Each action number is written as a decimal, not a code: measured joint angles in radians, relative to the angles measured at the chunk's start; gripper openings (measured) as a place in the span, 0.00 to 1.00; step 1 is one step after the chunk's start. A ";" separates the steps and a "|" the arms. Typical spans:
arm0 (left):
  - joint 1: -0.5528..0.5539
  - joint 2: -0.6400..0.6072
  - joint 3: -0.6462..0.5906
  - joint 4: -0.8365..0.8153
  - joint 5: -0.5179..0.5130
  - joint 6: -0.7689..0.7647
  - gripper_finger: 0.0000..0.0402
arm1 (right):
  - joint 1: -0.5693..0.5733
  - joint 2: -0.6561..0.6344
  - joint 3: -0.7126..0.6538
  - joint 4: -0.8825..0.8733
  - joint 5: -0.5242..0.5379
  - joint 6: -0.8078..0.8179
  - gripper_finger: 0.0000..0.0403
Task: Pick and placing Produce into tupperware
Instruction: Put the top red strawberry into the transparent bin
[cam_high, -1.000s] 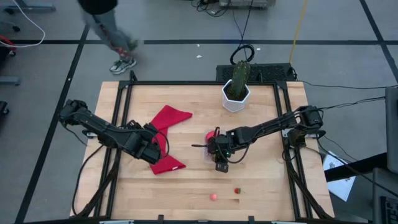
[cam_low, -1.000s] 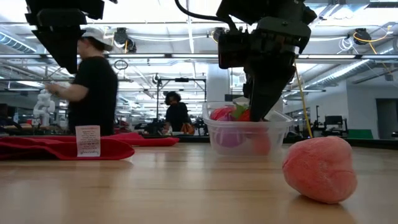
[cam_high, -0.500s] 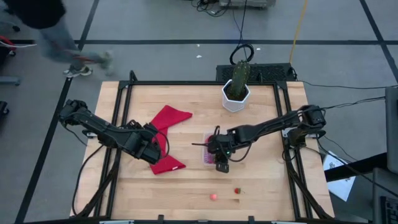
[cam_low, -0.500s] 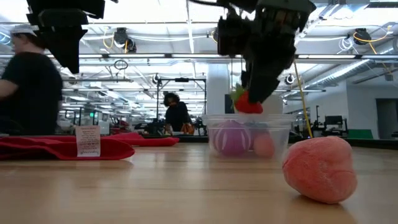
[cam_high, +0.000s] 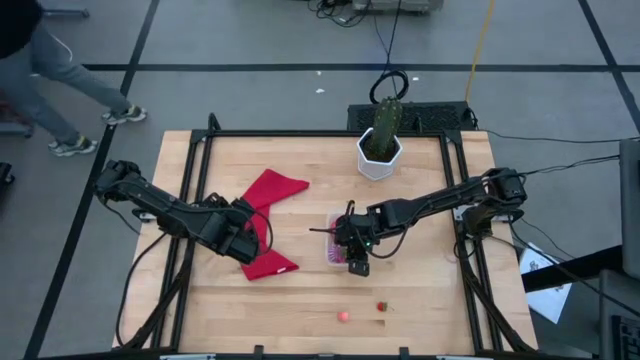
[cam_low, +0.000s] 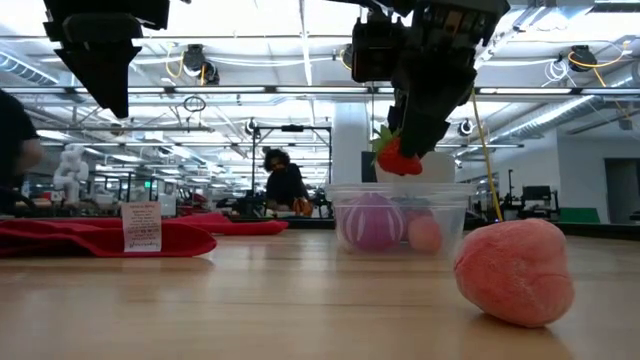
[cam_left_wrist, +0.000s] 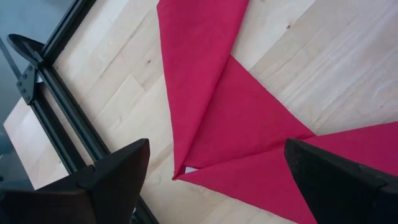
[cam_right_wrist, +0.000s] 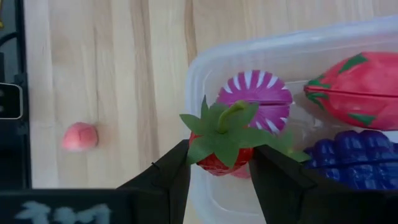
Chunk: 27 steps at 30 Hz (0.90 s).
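1. Looking from above, the right gripper (cam_high: 357, 262) hangs over the tupperware (cam_high: 333, 250); 2 small produce pieces (cam_high: 343, 316) lie near the front edge.
2. Low view: a strawberry (cam_low: 398, 158) is pinched above the container rim.
3. Right wrist view: closed fingers (cam_right_wrist: 163, 177) hold it; next, probably lower and release.
4. Left wrist view: the left gripper (cam_left_wrist: 211, 180) waits with jaws wide apart over the red cloth (cam_left_wrist: 230, 112).

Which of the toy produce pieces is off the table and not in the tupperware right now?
The red strawberry with green leaves: the right gripper holds it above the tupperware, while the other pieces lie inside or on the table.
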 joint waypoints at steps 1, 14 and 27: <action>0.000 0.000 0.000 0.000 0.000 0.000 0.94 | -0.002 0.000 0.000 -0.001 0.002 -0.001 0.36; 0.000 0.000 0.000 0.001 0.000 0.001 0.94 | -0.002 0.000 0.000 -0.029 0.028 -0.011 0.36; 0.000 0.000 0.000 0.002 0.001 0.000 0.94 | -0.002 0.000 0.000 -0.042 0.029 -0.011 0.36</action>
